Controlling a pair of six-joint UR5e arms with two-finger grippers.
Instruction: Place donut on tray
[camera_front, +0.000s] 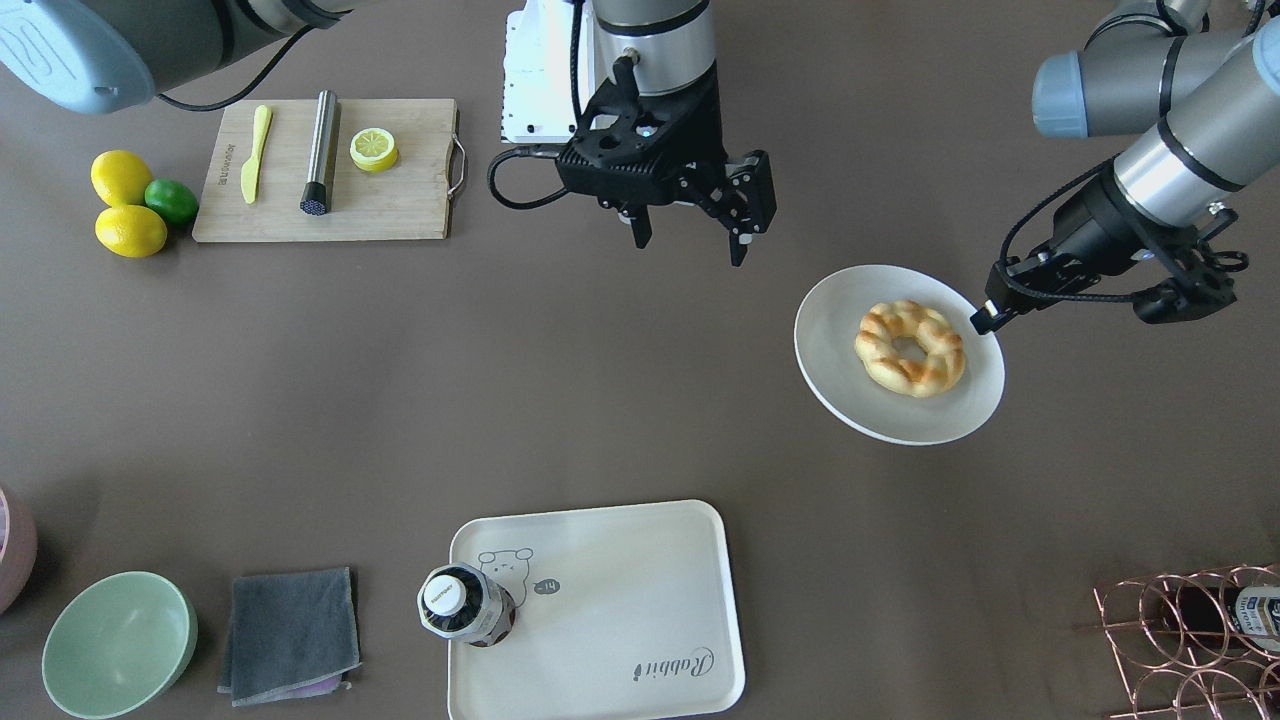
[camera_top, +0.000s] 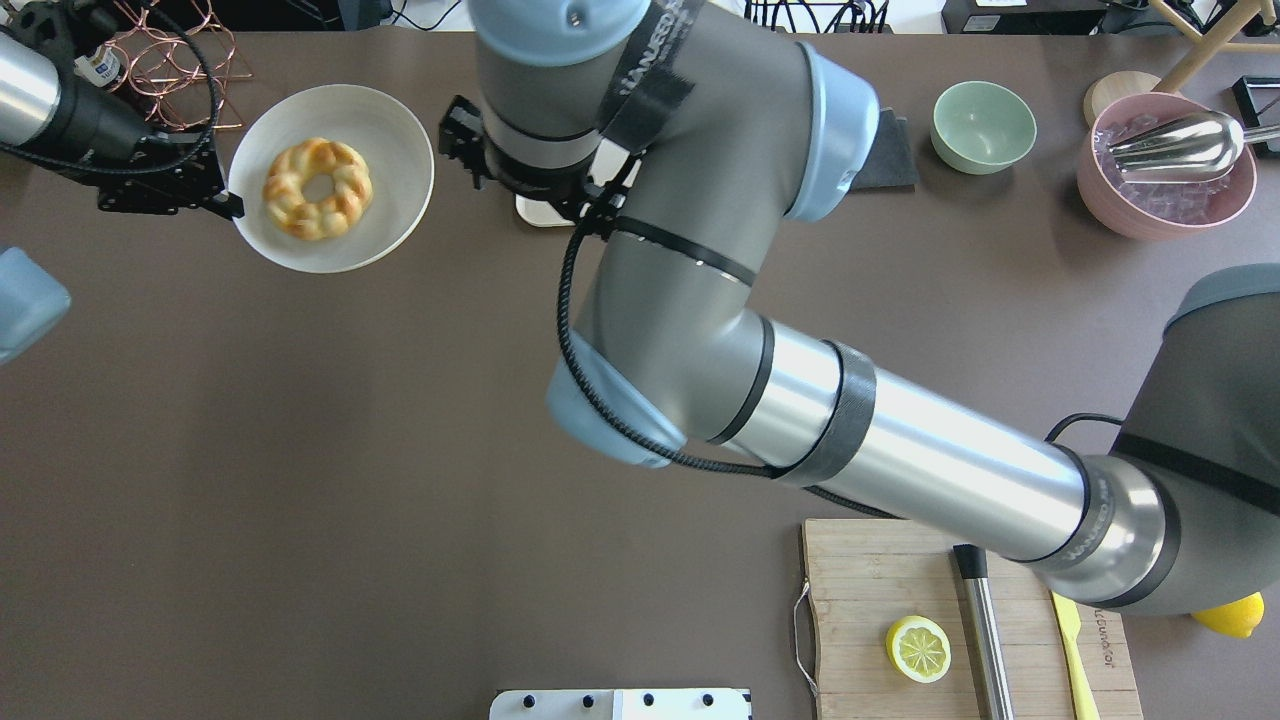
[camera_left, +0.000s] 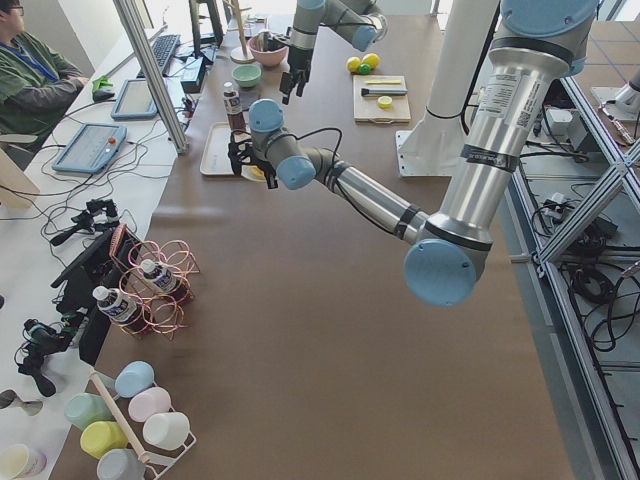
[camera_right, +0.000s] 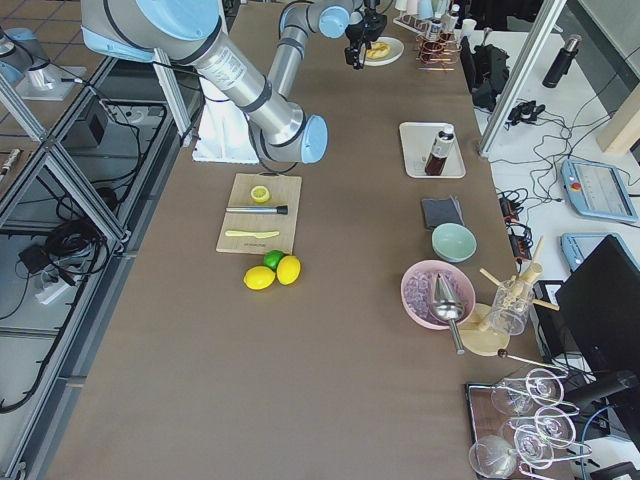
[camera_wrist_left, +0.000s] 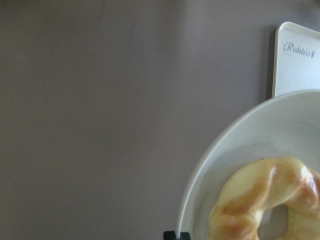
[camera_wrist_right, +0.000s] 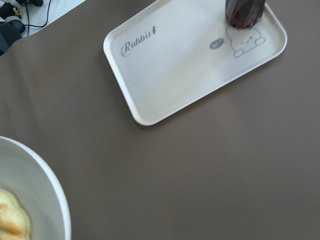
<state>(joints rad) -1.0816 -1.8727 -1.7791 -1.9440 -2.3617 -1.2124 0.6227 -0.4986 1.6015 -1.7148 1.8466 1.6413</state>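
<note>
The donut (camera_front: 935, 372), a golden twisted ring, lies on a round white plate (camera_front: 850, 385). My left gripper (camera_front: 985, 318) is shut on the plate's rim; it also shows in the overhead view (camera_top: 222, 203). The left wrist view shows the donut (camera_wrist_left: 260, 200) close below the camera. The cream tray (camera_front: 620, 590) with the bear drawing and "Rabbit" script lies at the far side from my base, apart from the plate; a dark bottle (camera_front: 465, 605) stands on its corner. My right gripper (camera_front: 690, 240) hangs open and empty above the table, beside the plate.
A wooden cutting board (camera_front: 400, 200) holds a lemon half, a yellow knife and a metal cylinder. Lemons and a lime (camera_front: 169, 199) lie beside it. A green bowl (camera_front: 118, 645), a grey cloth (camera_front: 290, 635) and a copper wire rack (camera_front: 1190, 640) lie along the tray's side.
</note>
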